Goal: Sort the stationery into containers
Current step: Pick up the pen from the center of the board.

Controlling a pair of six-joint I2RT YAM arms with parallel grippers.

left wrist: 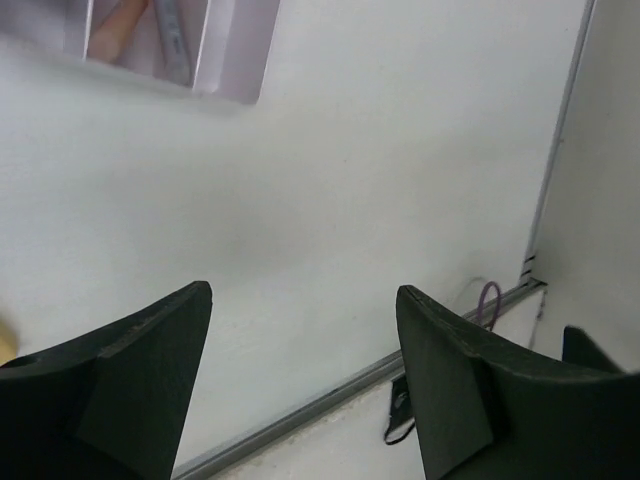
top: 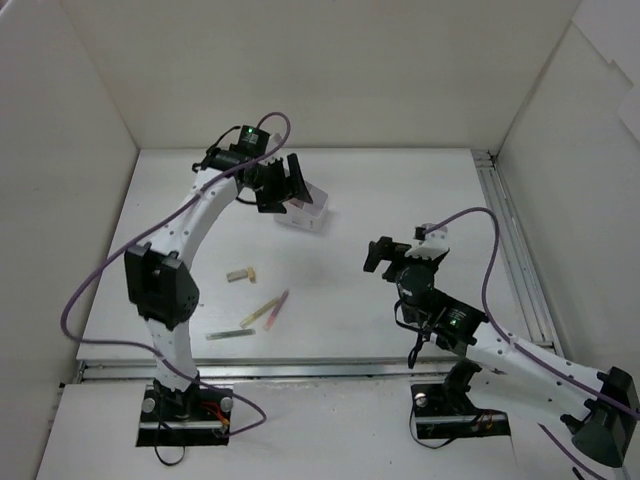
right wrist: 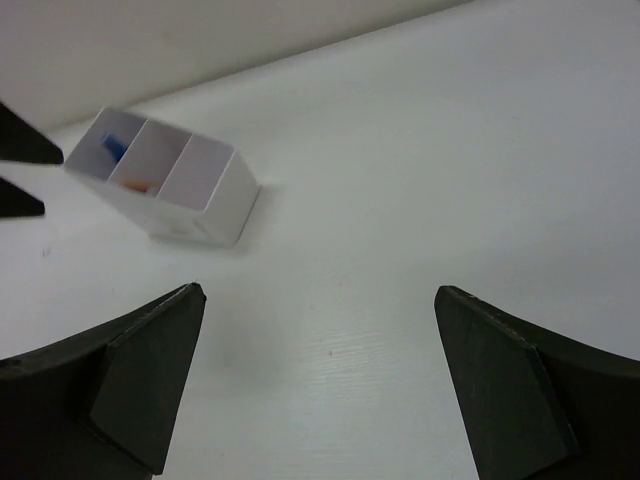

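Note:
The white three-compartment box (top: 309,212) stands at the back middle of the table. My left gripper (top: 288,186) hovers at its left end, open and empty. In the left wrist view (left wrist: 305,295) the box (left wrist: 235,50) is at the top left, with an orange stick (left wrist: 115,30) and a grey pen (left wrist: 170,35) inside. My right gripper (top: 373,256) is open and empty, right of centre. Its view (right wrist: 315,300) shows the box (right wrist: 215,205) with a blue-labelled item (right wrist: 112,147) and something orange (right wrist: 140,185) inside. A tan eraser (top: 240,273), a pink pen (top: 277,304), a yellow-green pen (top: 260,314) and a grey-green stick (top: 228,334) lie on the table at front left.
White walls enclose the table on the left, back and right. A metal rail (top: 510,250) runs along the right side and another (top: 250,368) along the front edge. Purple cables (top: 480,260) loop off both arms.

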